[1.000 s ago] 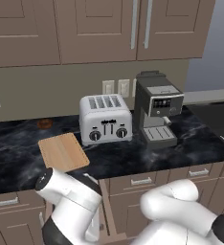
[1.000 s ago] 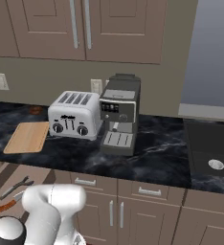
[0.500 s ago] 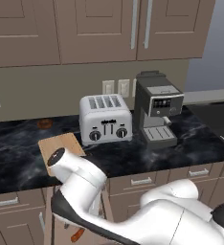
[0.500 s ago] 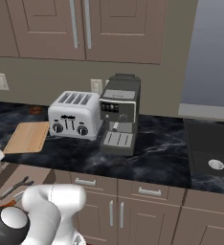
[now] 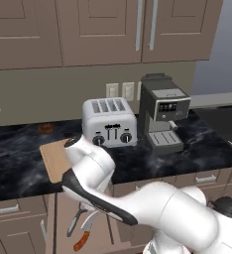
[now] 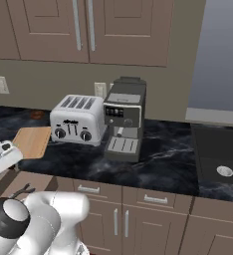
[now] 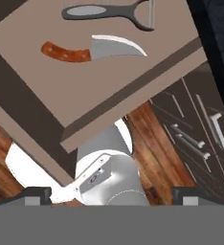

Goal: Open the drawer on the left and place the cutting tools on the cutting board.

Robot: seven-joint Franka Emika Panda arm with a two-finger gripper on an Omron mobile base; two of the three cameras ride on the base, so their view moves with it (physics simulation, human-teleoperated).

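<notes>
Your two-finger gripper (image 7: 112,197) shows as two small dark tips at the bottom of the hand view, well apart with nothing between them, so it stands open, looking down over the pulled-out drawer.

Starting at your left, the flat, plain light-tan wooden cutting board (image 5: 53,158) lies on the glossy black marbled counter (image 5: 19,149), partly hidden by the white arm; nothing rests on its visible part. Below it the shallow taupe-brown drawer (image 7: 85,91) with smooth tan inner walls stands open. Inside you see the small knife (image 7: 92,50), with a reddish-brown handle and a curved silver blade, lying flat. Just beside it lies a slim dark grey tool with a grey oval grip and forked head (image 7: 109,11), apart from the knife. From the left base view, a dark looped tool (image 5: 76,222) and the knife lie side by side in that drawer.

Further right, a boxy silver four-slot toaster (image 5: 109,121) stands beside a dark grey coffee machine (image 5: 162,112).
</notes>
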